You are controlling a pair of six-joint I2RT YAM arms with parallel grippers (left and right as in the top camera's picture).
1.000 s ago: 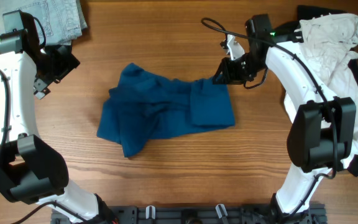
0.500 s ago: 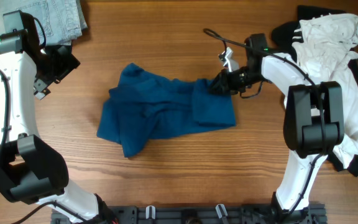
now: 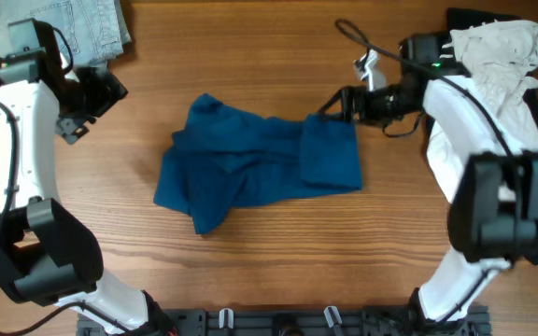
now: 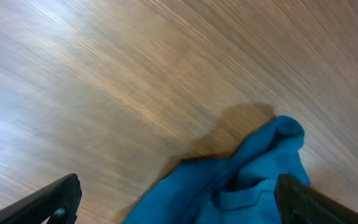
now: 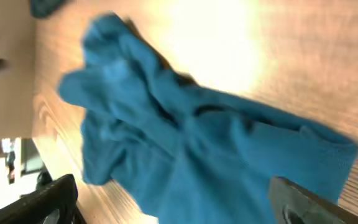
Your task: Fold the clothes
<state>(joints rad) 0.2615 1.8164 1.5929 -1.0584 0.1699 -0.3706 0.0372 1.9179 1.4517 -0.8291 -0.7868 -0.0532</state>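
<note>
Both pairs of jaws stand apart, empty. Blue garment (image 3: 250,168) lies crumpled mid-table (image 3: 250,280). Right gripper (image 3: 337,101) is at its far-right corner, left gripper (image 3: 99,91) well apart, far left. Likely the spreading step; next calls for the left gripper to reach for the garment's left side.

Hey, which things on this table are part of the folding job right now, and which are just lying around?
In hand: blue garment, crumpled mid-table; right gripper, open by its far right corner; left gripper, open, clear of it.
Lying about: folded jeans, far left corner; white clothes heap, right edge.
</note>
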